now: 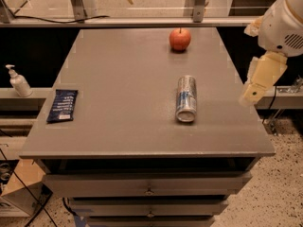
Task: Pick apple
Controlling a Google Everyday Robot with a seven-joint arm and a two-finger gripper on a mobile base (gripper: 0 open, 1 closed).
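camera view looked down from the front on a grey table (118,65) with the apple (180,39) sitting upright near its far edge, a little right of the middle, its short dark stem pointing up and a small shadow beneath it. the apple was touched by nothing. well in front of it, nearer the right side, a silver can (186,98) lay on its side with one round end turned toward the near edge. at the left edge lay a flat dark blue packet (62,105) (some pale print on it, too small to read). the gripper (251,94) hung off the right side of the table, about level with the can and well apart from the apple, a cream-coloured piece angled down and toward the table edge below the arm's rounded white body (284,25). whether the gripper was apart or together could not be told, and it held nothing that could be seen. a white pump bottle (19,82) stood on a low ledge to the left of the table. below the tabletop were drawers (149,186) with small knobs, and a speckled floor (279,188) showed at the lower right.
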